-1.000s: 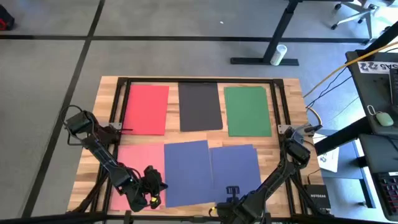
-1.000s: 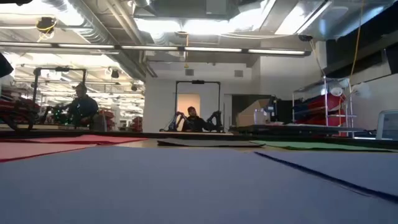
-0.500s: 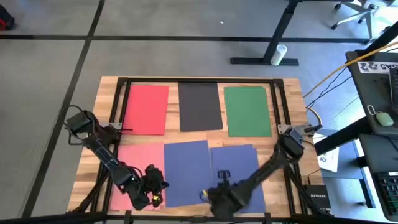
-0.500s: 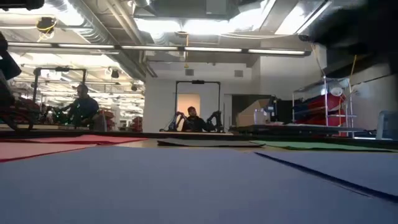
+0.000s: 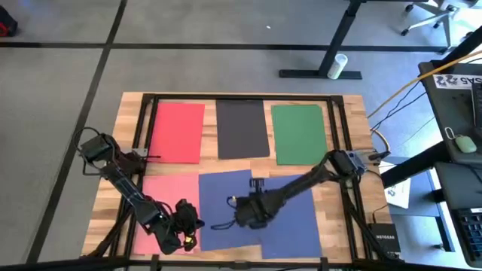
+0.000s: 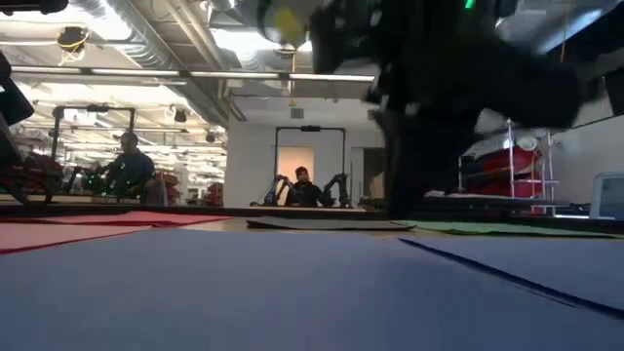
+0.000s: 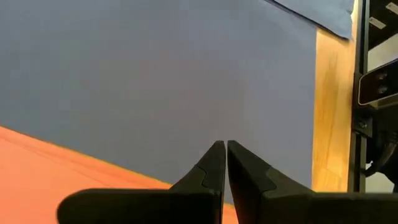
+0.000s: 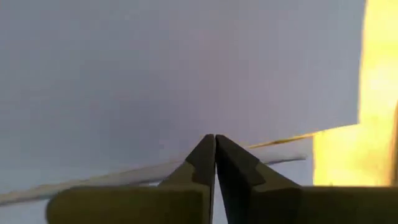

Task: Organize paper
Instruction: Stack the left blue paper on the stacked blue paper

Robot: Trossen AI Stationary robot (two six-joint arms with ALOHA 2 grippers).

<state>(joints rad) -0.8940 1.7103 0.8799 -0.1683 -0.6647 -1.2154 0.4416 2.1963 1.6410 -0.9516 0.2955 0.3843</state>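
Six sheets of paper lie flat on the wooden table. Red, black and green form the far row. Pink and two blue sheets form the near row, the right blue sheet's edge lying over the left one. My right gripper is shut, over the blue sheets near their shared edge. My left gripper is shut at the near left, over the border of the pink and blue sheets. Whether either touches the paper cannot be told.
A black frame runs along the table's left, far and right sides. A desk with a mouse stands off the table's right edge. In the low view, people sit in the room beyond.
My right gripper has swung from the table's near edge toward the far edge and to the left, and now stands over the blue sheets. The sheets lie where they were.
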